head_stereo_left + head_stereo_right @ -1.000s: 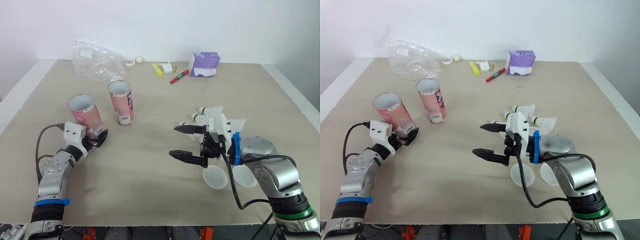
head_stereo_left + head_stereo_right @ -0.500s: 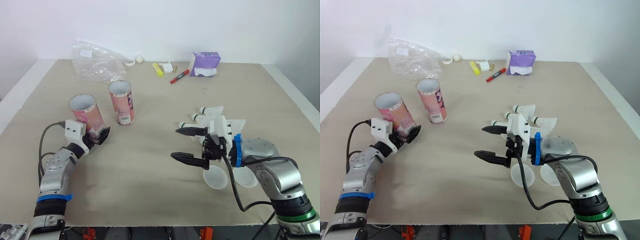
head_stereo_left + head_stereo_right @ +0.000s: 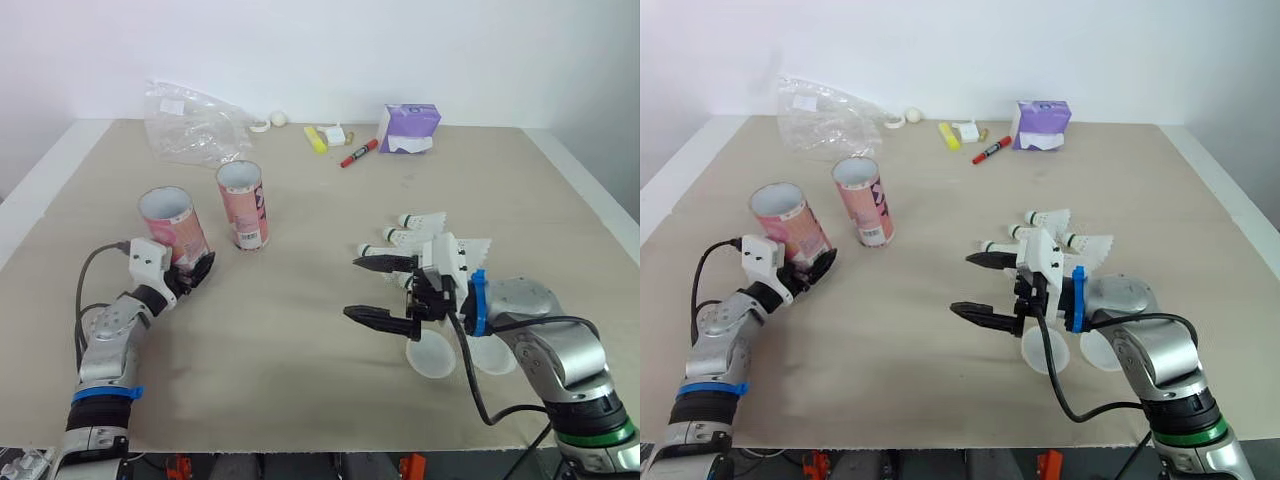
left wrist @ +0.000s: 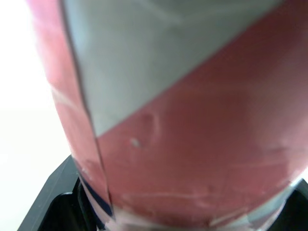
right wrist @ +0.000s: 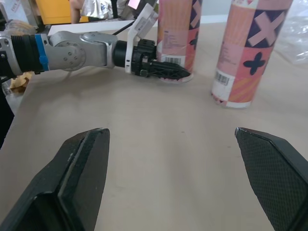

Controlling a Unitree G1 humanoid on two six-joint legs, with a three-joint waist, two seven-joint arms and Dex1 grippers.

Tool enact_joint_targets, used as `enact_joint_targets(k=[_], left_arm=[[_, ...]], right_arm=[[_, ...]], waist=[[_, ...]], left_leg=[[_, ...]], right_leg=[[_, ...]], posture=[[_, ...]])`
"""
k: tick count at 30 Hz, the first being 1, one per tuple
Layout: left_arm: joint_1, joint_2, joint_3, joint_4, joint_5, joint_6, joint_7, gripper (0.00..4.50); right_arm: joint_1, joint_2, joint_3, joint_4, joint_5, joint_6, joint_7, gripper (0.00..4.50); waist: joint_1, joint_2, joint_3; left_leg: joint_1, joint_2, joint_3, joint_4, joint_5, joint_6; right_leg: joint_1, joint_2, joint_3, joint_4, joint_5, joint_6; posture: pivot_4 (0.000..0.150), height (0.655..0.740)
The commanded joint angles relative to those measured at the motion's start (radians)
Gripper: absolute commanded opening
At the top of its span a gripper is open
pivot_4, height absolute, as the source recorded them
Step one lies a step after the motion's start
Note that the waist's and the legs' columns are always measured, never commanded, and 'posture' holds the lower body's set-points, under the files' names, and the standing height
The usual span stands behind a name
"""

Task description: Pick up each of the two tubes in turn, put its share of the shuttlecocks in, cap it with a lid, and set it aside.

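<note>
The far tube (image 3: 243,205) stood upright and uncapped on the counter (image 3: 290,340). Just beside it, on the robot's left and slightly nearer, was the near tube (image 3: 172,228), also uncapped. The left gripper (image 3: 195,272) was at the base of the near tube, its fingers (image 5: 166,71) pressed against that base with the tube filling the space between them. Well to the robot's right of the far tube, and nearer, the right gripper (image 3: 376,290) hung over bare counter with its fingers (image 5: 82,168) spread wide and nothing between them, pointing back toward the far tube. Beyond that gripper from the far tube lay the shuttlecocks (image 3: 425,221) in a loose cluster, and nearer the robot than these, two white lids (image 3: 432,356) lay flat side by side. Behind the far tube, toward the wall, sat a crumpled plastic bag (image 3: 190,126). Farther to the robot's right were a yellow highlighter (image 3: 315,139), a red marker (image 3: 358,153) and a purple box (image 3: 408,128).
</note>
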Motion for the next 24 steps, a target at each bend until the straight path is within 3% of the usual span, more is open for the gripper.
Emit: enact_joint_targets(k=[1,7,13,24], left_arm=[[0.041,0.042,0.011,-0.073,0.01,-0.03,-0.027,3.26],[0.142,0.122,-0.029,-0.24,0.016,-0.03,-0.126,3.26],[0.191,0.28,-0.175,-0.468,0.015,0.053,-0.363,3.26],[-0.182,0.378,-0.532,-0.574,0.104,0.372,-0.655,3.26]], right_arm=[[0.008,0.001,-0.03,-0.051,0.014,-0.02,0.001,4.5],[0.029,0.013,-0.049,-0.102,0.052,-0.015,-0.007,4.5],[0.077,0.001,-0.049,-0.183,0.104,-0.004,0.007,4.5],[0.17,-0.036,-0.108,-0.236,0.127,-0.014,0.005,4.5]], waist=[[-0.001,0.0,0.0],[-0.001,0.0,0.0],[0.001,0.001,0.001],[0.0,0.001,0.001]], left_leg=[[0.0,0.0,0.0,0.0,0.0,0.0],[-0.001,0.0,0.0,0.0,0.0,0.0],[-0.001,0.0,-0.001,0.0,0.0,0.0],[-0.002,0.0,-0.003,0.0,0.0,0.0]], right_leg=[[0.0,0.0,0.0,0.0,0.0,0.0],[-0.001,0.0,0.0,0.001,-0.001,-0.001],[-0.001,-0.001,-0.002,0.001,-0.003,-0.003],[-0.001,0.0,-0.003,0.002,-0.004,-0.005]], posture=[[0.15,0.74],[0.15,0.74],[0.15,0.74],[0.15,0.74]])
